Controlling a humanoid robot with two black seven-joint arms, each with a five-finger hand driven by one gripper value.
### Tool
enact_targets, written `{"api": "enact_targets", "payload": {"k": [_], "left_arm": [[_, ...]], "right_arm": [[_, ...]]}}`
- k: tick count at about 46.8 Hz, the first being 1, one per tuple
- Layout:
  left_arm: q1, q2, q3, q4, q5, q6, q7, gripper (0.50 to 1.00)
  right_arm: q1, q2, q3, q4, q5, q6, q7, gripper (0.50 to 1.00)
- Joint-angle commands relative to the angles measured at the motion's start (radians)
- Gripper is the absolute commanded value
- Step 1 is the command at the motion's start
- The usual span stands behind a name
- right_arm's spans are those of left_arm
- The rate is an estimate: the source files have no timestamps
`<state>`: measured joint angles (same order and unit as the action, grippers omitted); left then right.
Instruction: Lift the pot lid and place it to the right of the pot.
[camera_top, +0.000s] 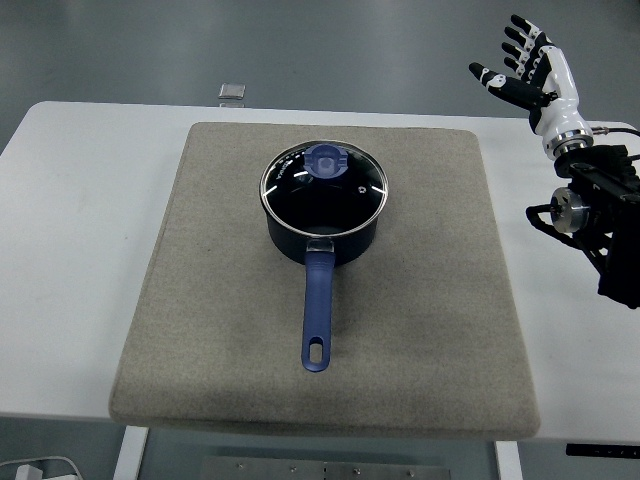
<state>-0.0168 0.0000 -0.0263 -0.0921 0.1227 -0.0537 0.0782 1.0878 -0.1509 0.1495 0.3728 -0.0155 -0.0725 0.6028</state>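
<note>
The right hand (535, 62) is held up with its fingers (520, 35) spread wide and released, holding nothing. It hovers well apart from the pot, up and to the pot's right, beyond the far right corner of the mat. Its black arm (600, 215) comes in from the right edge, over the white worktop (70, 240) on that side of the pot.

The pot (323, 215) is dark blue and stands upright near the middle of a grey mat (420, 330) that covers most of the worktop. The lid (325, 182) is glass with a metal rim and a blue knob (328, 162); it sits closed on the pot. The pot's long blue handle (317, 310) points toward the near edge of the worktop. A small grey square object (232, 91) lies at the worktop's far edge, behind the pot and to its left.
</note>
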Motion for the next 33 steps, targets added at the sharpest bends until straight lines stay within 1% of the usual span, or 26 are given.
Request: {"api": "enact_targets", "payload": {"k": [1, 33], "left_arm": [[0.0, 0.0, 0.0, 0.0, 0.0, 0.0, 0.0, 1.0], [0.0, 0.0, 0.0, 0.0, 0.0, 0.0, 0.0, 1.0]], "right_arm": [[0.009, -0.001, 0.004, 0.0, -0.001, 0.0, 0.0, 0.919], [-0.008, -0.006, 0.002, 0.003, -0.014, 0.005, 0.0, 0.919]]}}
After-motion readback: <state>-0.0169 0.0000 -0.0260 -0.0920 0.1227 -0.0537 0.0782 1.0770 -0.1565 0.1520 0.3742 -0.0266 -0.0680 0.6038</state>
